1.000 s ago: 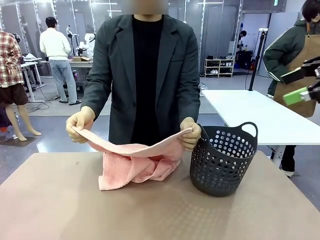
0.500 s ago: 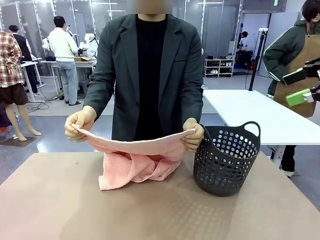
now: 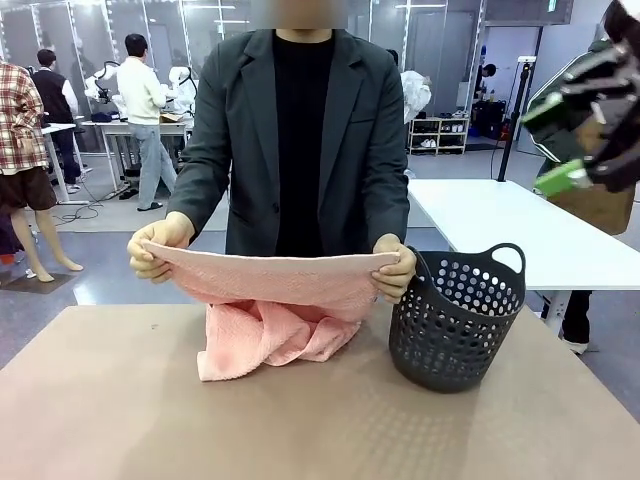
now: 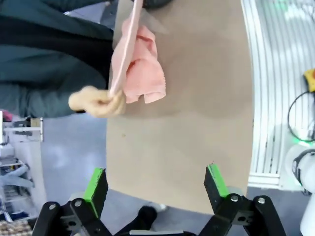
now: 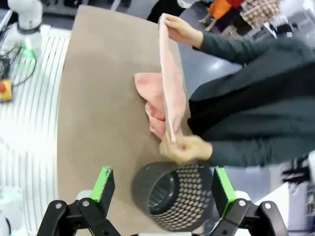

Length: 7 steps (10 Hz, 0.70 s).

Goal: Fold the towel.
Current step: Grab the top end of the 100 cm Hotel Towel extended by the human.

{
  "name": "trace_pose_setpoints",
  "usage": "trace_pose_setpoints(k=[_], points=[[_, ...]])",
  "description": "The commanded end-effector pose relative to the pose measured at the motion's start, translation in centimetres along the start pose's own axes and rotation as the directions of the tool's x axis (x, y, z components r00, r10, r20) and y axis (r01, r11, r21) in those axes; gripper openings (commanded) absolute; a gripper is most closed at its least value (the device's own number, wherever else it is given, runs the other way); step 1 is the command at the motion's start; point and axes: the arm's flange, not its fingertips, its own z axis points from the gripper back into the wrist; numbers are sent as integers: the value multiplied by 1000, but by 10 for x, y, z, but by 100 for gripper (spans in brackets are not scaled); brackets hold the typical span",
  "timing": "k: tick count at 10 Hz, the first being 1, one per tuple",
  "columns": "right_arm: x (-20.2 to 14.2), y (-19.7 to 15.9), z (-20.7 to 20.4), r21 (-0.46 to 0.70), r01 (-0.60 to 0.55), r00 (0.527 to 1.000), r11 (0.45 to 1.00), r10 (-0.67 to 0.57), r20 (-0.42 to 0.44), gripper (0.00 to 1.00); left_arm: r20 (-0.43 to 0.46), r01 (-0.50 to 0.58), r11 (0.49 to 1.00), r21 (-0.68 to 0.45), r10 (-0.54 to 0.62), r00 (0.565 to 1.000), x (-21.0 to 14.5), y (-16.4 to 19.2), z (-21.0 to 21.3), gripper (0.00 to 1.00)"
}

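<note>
A person across the table holds the salmon-pink towel (image 3: pixel 275 285) by two corners, one in each hand (image 3: pixel 152 248), with its top edge pulled taut. Its lower part lies bunched on the table (image 3: pixel 300 420). In the left wrist view, my left gripper (image 4: pixel 155 184) hangs open high above the table's side edge, far from the towel (image 4: pixel 140 73). In the right wrist view, my right gripper (image 5: pixel 162 187) stands open and empty above the basket (image 5: pixel 172 194), with the towel (image 5: pixel 165 93) beyond it. From the front, the right gripper (image 3: pixel 555 145) appears blurred, high at the right.
The dark perforated basket (image 3: pixel 455 325) stands on the table right of the towel, close to the person's hand (image 3: pixel 397 275). A white table (image 3: pixel 520 225) stands behind at the right. The near half of the brown table is bare.
The person raised and stretched the towel's top edge flatter. The basket shifted slightly right. My right gripper swung up and leftward in the front view.
</note>
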Motion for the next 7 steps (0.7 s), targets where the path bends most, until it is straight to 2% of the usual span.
trace_pose_setpoints(k=[1, 4, 6, 7], points=[[35, -13, -45, -4, -138, 985, 990, 137, -108, 100, -120, 45, 998, -51, -51, 991, 46, 38, -28, 100], [74, -15, -108, 61, -223, 958, 973, 231, -172, 100, -138, 91, 989, -116, -107, 985, 100, 52, -92, 100], [81, -12, -138, 91, -228, 947, 969, 242, -213, 100, -153, 102, 986, -133, -122, 981, 111, 53, -127, 100], [83, -11, -153, 89, -202, 939, 975, 218, -265, 100, -150, 103, 986, -130, -122, 981, 114, 56, -140, 100]])
